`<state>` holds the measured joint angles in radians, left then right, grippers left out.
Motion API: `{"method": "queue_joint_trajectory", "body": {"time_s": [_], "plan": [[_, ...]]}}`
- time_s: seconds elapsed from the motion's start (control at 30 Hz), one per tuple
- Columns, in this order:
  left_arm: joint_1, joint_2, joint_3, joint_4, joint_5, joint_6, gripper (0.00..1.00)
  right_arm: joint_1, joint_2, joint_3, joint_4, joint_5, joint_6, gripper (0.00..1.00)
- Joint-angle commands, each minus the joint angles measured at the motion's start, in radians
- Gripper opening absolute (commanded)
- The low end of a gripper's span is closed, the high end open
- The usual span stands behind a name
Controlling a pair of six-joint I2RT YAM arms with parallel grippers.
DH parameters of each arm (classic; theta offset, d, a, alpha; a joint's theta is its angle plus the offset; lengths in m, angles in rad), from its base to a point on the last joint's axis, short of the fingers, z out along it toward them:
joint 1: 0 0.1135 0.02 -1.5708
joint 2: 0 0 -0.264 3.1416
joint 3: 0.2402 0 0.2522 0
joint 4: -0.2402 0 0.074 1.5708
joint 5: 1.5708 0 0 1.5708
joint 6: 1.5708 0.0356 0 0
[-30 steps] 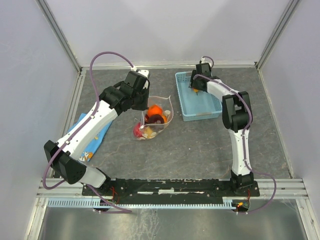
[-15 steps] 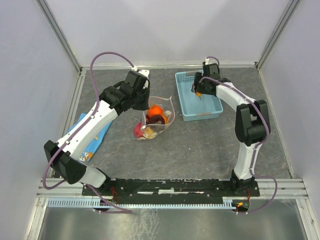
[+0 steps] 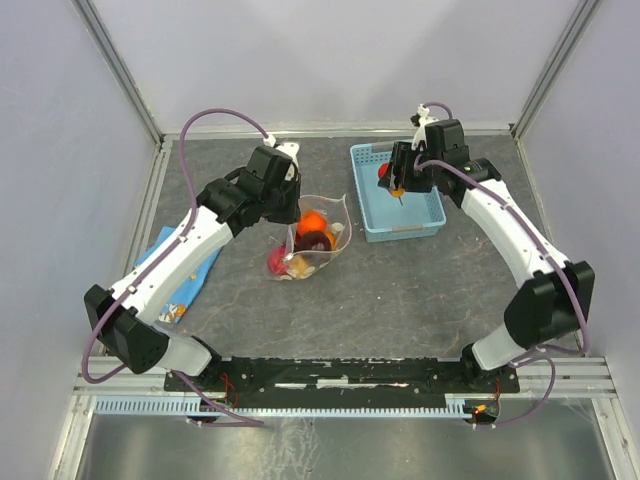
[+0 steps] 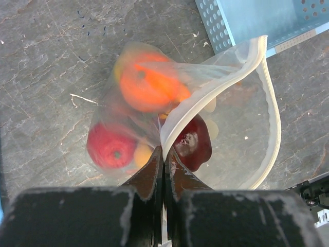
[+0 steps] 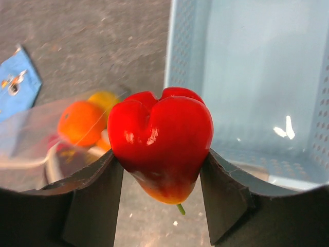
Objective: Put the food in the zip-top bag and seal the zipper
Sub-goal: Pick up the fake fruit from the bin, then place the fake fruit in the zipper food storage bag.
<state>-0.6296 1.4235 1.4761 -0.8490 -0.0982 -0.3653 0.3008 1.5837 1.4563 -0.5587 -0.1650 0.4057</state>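
Observation:
The zip-top bag point(image 4: 241, 128) stands open on the grey table, its whitish zipper point(image 4: 275, 118) curving round the mouth. Inside are an orange piece point(image 4: 146, 85), a red apple point(image 4: 110, 149) and a dark maroon piece point(image 4: 194, 144). My left gripper point(image 4: 163, 154) is shut on the near zipper edge and holds the mouth up; it also shows in the top view point(image 3: 292, 222). My right gripper point(image 5: 160, 167) is shut on a glossy red pepper-like piece of food point(image 5: 162, 134), above the light-blue basket's left edge point(image 3: 392, 180). The bag point(image 3: 325, 245) lies to its lower left.
The light-blue basket point(image 3: 420, 228) stands at the back right, and its floor point(image 5: 247, 77) looks bare. A blue cloth point(image 3: 185, 275) lies under the left arm. Metal frame rails edge the table.
My right gripper has risen out of the basket with the red food, and its arm has swung out to the right. My left gripper still holds the bag edge in place.

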Motion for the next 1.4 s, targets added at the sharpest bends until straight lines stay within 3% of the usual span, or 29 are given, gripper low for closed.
{"method": "queue_joint_trajectory", "body": {"time_s": [0.0, 0.3, 0.43, 0.93, 1.17, 1.37], "plan": [[-0.002, -0.036, -0.01, 0.076, 0.033, 0.023, 0.03, 0.033, -0.104, 0.018, -0.121, -0.107, 0.021, 0.39], [-0.006, -0.041, -0.028, 0.105, 0.048, 0.023, 0.03, 0.182, -0.13, 0.15, -0.281, -0.266, 0.045, 0.4], [-0.005, -0.054, -0.035, 0.111, 0.049, 0.022, 0.03, 0.25, -0.115, 0.165, -0.268, -0.342, 0.098, 0.41], [-0.016, -0.067, -0.079, 0.165, 0.081, 0.009, 0.03, 0.353, 0.141, 0.322, -0.387, -0.399, 0.128, 0.43], [-0.035, -0.057, -0.069, 0.2, 0.085, 0.012, 0.03, 0.355, 0.223, 0.326, -0.304, -0.286, 0.216, 0.44], [-0.052, -0.059, -0.065, 0.222, 0.097, -0.003, 0.03, 0.361, 0.24, 0.241, -0.091, -0.196, 0.39, 0.45]]}}
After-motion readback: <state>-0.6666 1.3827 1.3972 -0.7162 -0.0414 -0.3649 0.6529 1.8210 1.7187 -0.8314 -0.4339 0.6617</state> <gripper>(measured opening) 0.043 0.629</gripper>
